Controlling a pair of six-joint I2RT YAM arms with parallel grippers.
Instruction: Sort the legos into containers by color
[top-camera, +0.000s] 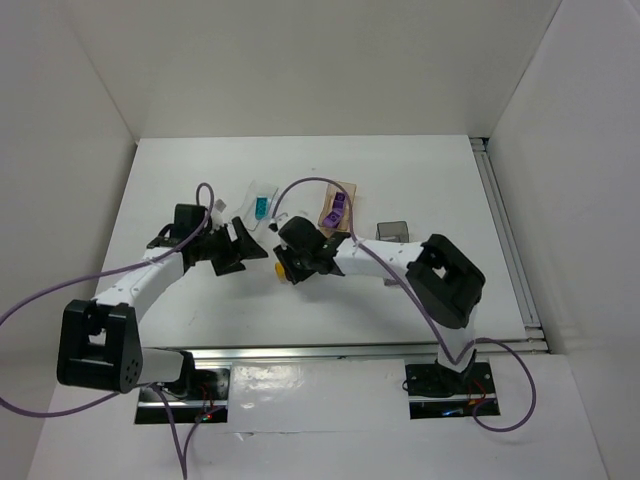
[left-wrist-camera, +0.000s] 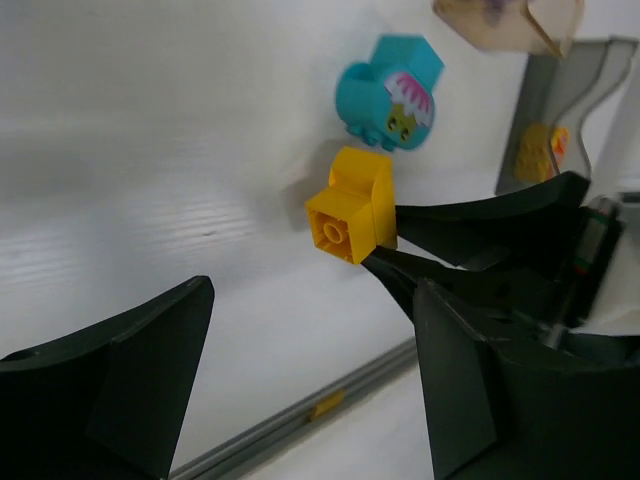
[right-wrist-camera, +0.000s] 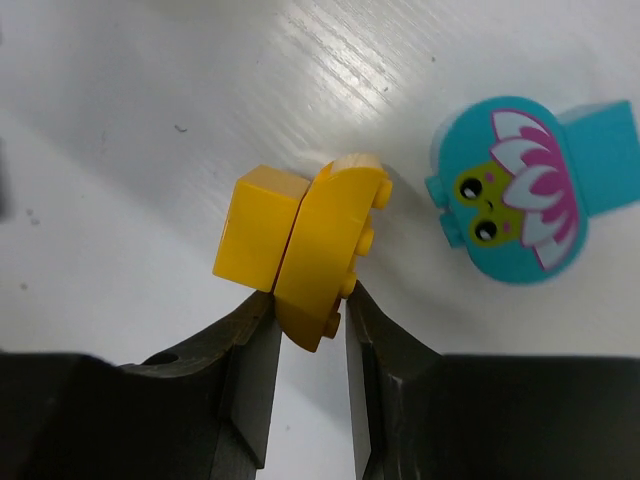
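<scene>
Yellow lego brick (right-wrist-camera: 300, 250) is pinched between the fingers of the right gripper (right-wrist-camera: 305, 325), low at the white desk (right-wrist-camera: 120, 100); whether it touches the surface cannot be told. Just beside it lies a cyan brick (right-wrist-camera: 520, 190) printed with a flower-petalled face. The left gripper (left-wrist-camera: 315, 300) hangs near, fingers spread wide, holding nothing. Farther back stand the clear tray (top-camera: 252, 192) with a cyan piece inside, the tan tray (top-camera: 350, 190) holding purple bricks, and the dark grey tray (top-camera: 392, 230).
</scene>
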